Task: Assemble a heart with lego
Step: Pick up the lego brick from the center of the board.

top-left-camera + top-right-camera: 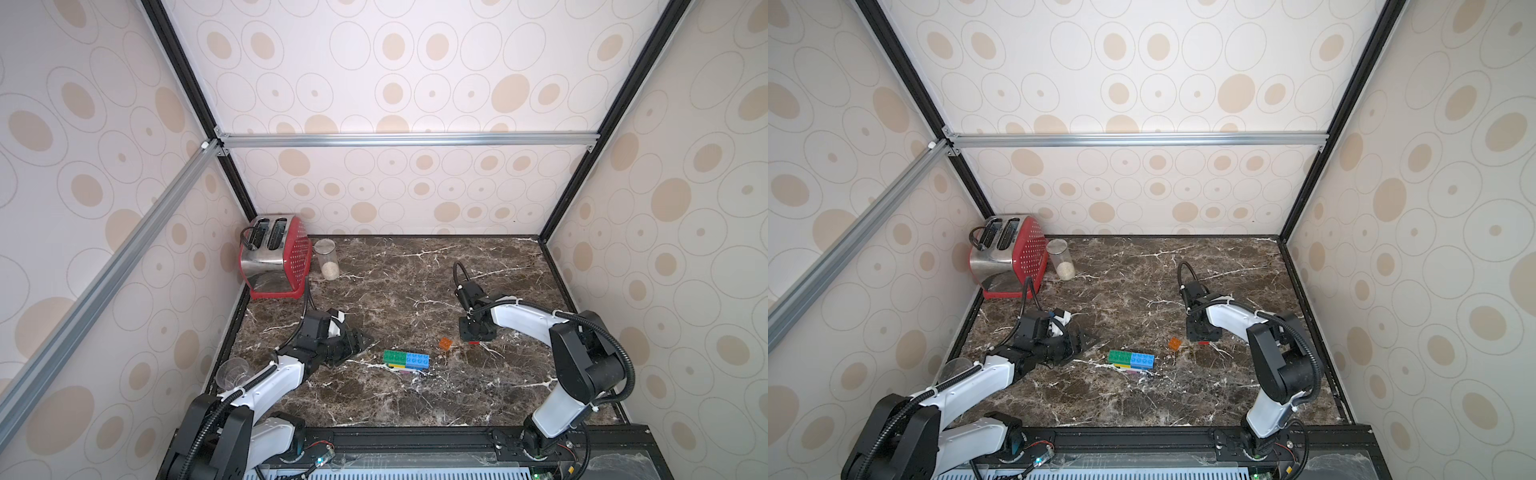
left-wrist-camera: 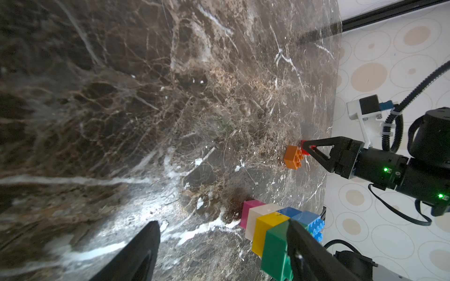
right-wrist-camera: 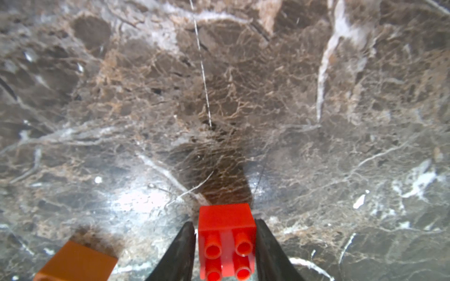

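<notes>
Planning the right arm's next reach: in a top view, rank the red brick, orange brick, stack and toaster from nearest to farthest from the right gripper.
1. red brick: between the fingers of the right gripper.
2. orange brick: just beside it, toward the left arm.
3. stack: mid-table, farther that way.
4. toaster: far back corner on the left arm's side.

A red-and-steel two-slot toaster [image 1: 274, 257] stands in the far left corner of a dark brown, white-veined marble tabletop [image 1: 415, 282]. A clear glass jar [image 1: 327, 259] holding a little pale grain is just beside it. A clear plastic cup [image 1: 232, 372] sits at the left edge. Cream wallpaper with beige ovals [image 1: 374, 62] lines the enclosure behind a silver aluminium rail [image 1: 407, 139].
</notes>
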Available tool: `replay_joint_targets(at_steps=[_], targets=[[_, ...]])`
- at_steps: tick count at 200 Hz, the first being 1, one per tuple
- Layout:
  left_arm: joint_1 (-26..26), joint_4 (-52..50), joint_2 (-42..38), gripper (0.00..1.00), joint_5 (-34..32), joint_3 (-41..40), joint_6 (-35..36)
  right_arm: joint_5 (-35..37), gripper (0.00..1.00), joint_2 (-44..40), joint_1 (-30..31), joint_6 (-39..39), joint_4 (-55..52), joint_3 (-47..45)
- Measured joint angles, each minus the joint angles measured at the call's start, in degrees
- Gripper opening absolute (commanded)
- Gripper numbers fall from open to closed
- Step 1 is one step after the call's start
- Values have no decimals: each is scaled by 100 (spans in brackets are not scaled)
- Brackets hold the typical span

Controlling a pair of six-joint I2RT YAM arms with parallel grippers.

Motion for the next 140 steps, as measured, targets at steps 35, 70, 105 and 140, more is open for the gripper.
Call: replay_joint_targets(at_steps=[35,70,105,140], targets=[[0,-2,-7,82,-2,0,0,-17,30,0,0,-28,4,4],[0,-114,-107,84,9,0,22,-111,29,-13,-2,-210,0,15],[0,-212,-229,83,256,2,72,-498,29,-286,31,-966,-157,160],[-44,-254,-365,80,501,2,85,-804,31,-1043,623,-2356,-363,675]])
